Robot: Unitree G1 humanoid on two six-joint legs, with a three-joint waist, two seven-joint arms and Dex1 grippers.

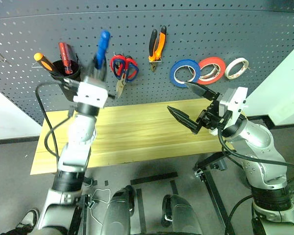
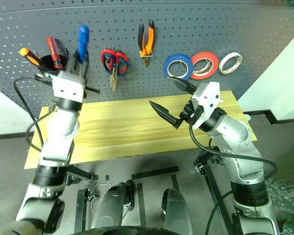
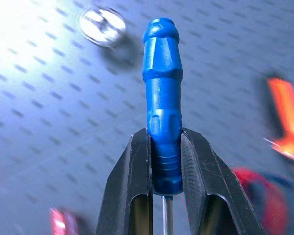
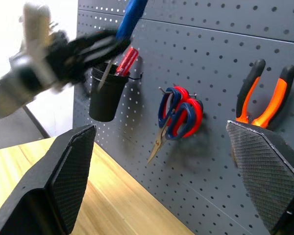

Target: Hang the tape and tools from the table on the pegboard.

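My left gripper is shut on a small blue-handled screwdriver. It holds the screwdriver handle-up in front of the dark grey pegboard, just right of a black cup. In the left wrist view both fingers clamp the lower handle, and the metal shaft runs down between them. The blue tape and the orange-and-black pliers hang on the pegboard. My right gripper is open and holds nothing, above the right part of the table and below the blue tape.
The black cup holds an orange screwdriver and a red one. Red-and-blue-handled scissors hang between the cup and the pliers. A red-orange roll and a white roll hang right of the blue tape.
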